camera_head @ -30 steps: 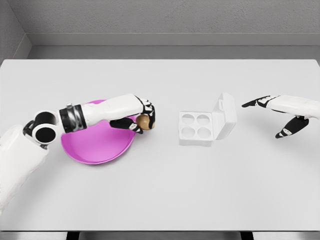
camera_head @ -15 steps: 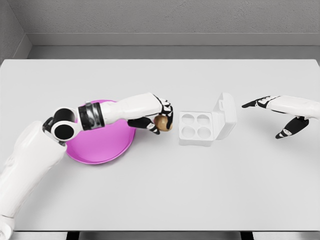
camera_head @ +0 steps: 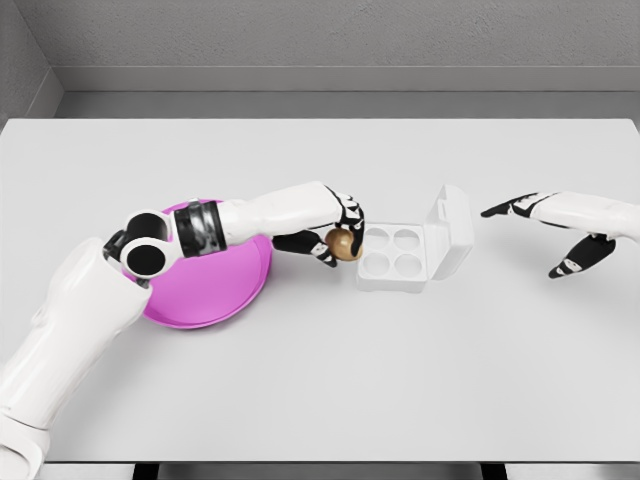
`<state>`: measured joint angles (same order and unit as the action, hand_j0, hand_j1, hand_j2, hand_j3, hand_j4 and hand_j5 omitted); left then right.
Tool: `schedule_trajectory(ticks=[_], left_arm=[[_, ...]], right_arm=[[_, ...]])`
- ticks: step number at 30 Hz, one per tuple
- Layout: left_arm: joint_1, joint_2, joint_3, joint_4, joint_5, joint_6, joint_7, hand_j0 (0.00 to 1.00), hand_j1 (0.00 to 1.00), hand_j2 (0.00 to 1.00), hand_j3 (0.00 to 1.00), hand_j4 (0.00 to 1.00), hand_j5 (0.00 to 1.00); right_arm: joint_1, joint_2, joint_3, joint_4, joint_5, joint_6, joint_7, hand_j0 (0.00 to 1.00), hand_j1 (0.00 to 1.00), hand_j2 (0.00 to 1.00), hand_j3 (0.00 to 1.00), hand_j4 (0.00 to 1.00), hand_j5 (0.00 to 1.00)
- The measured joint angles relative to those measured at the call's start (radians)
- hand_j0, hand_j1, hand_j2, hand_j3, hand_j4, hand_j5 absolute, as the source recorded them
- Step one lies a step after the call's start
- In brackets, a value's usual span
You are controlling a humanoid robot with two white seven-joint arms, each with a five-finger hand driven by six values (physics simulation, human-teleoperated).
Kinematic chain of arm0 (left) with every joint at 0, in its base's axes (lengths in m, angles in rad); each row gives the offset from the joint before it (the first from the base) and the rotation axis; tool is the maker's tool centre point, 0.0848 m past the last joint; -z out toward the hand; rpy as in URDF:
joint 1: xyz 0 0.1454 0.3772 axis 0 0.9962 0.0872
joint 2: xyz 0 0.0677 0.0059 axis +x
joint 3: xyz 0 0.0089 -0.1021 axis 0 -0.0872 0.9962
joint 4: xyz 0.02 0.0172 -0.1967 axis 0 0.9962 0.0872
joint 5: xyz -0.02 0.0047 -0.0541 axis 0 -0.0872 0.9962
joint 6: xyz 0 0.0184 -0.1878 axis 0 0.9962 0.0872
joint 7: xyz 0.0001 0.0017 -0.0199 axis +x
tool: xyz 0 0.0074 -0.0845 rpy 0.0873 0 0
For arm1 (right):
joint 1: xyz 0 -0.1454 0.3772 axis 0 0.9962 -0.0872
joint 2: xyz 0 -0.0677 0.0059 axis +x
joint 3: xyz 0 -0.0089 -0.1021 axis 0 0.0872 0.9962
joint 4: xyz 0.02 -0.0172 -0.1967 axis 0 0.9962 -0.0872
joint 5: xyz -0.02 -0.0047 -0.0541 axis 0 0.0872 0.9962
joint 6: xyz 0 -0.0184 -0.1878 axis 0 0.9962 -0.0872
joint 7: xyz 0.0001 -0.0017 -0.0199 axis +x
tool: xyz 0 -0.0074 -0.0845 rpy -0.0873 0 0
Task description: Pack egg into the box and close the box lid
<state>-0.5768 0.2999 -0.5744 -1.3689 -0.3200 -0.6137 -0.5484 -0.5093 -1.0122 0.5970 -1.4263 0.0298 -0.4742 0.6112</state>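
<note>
left hand (camera_head: 340, 232) gripping egg (camera_head: 341, 244) just beside open box (camera_head: 414, 244) mid-bench; right hand (camera_head: 565, 232) fingers spread, empty, near right edge

— Where does everything sit on the table (camera_head: 320, 380)?
— The plate (camera_head: 215, 295) lies left of centre; the box (camera_head: 392, 255) is right of it, its lid (camera_head: 450, 230) standing open on the right side.
— And the egg (camera_head: 342, 244)?
— Held in the left hand (camera_head: 338, 225), just beside the box's left edge, between plate and box.
— The right hand (camera_head: 560, 235)?
— Well apart, right of the lid, above the table.
</note>
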Motion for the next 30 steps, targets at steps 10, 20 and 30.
schedule_trajectory(ticks=[10,20,30], left_arm=[[-0.017,-0.047,0.001,0.034,-0.002,0.0,0.0,0.3,0.3,0.3,0.3,0.3,0.3],[-0.02,-0.1,0.012,0.109,0.092,0.0,0.008,0.31,0.31,0.31,0.31,0.31,0.31],[-0.015,-0.108,0.012,0.147,0.167,0.0,0.011,0.3,0.3,0.3,0.3,0.3,0.3]], right_arm=[[0.005,0.0,0.0,0.001,0.0,0.0,0.0,1.0,1.0,1.0,1.0,1.0,1.0],[0.006,-0.003,0.0,0.002,0.0,0.0,0.0,1.0,1.0,1.0,1.0,1.0,1.0],[0.006,-0.003,0.0,0.002,0.0,0.0,0.0,1.0,1.0,1.0,1.0,1.0,1.0]])
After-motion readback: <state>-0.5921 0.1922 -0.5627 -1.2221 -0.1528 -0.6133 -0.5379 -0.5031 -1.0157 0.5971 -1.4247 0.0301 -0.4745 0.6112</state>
